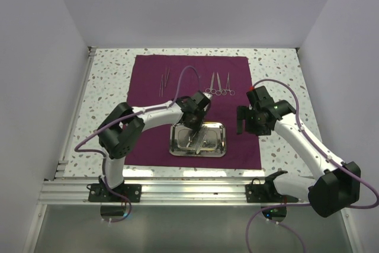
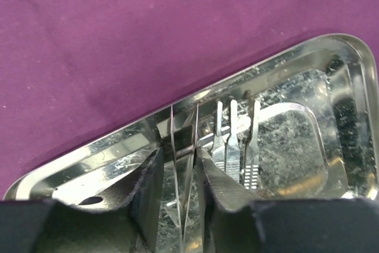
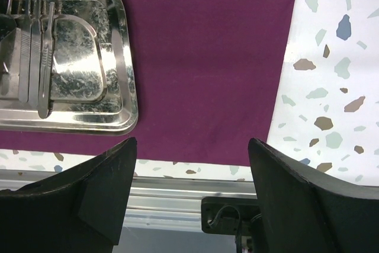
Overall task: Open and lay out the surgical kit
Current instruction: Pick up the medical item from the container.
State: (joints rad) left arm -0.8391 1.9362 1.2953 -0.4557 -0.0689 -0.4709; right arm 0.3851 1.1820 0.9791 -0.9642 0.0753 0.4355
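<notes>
Left side: left gripper (image 1: 194, 130) is down inside the shiny rectangular steel tray (image 1: 217, 146), which has rounded corners. Its fingers (image 2: 151, 191) are drawn close on either side of a two-bladed silver tweezers (image 2: 183, 167) lying in the tray. The blades are spread in a V. I cannot tell whether the pads are actually pinching them. Three flat silver handles (image 2: 235, 143) lie just beside that tool, toward the tray's right end.

Right side: right gripper (image 3: 192, 141) is spread wide and holds nothing. It hangs above the near right corner of the dark purple cloth wrap (image 1: 148, 69).

Layout: the cloth is spread flat on the speckled white table (image 1: 278, 69). The tray sits on its near half, with the near rim close to the cloth's near edge. Along the far half lie slim silver tweezers (image 1: 164, 82) on the left and ring-handled silver forceps (image 1: 219, 84) on the right. Both are well apart from the tray.

Room: bare cloth lies between the tray and the far instruments, and between the tray's right rim and the cloth's right edge. Open tabletop runs beyond that edge. White walls (image 1: 35, 57) close in the left, right and far sides, and an aluminium rail (image 1: 189, 191) bounds the near side.
</notes>
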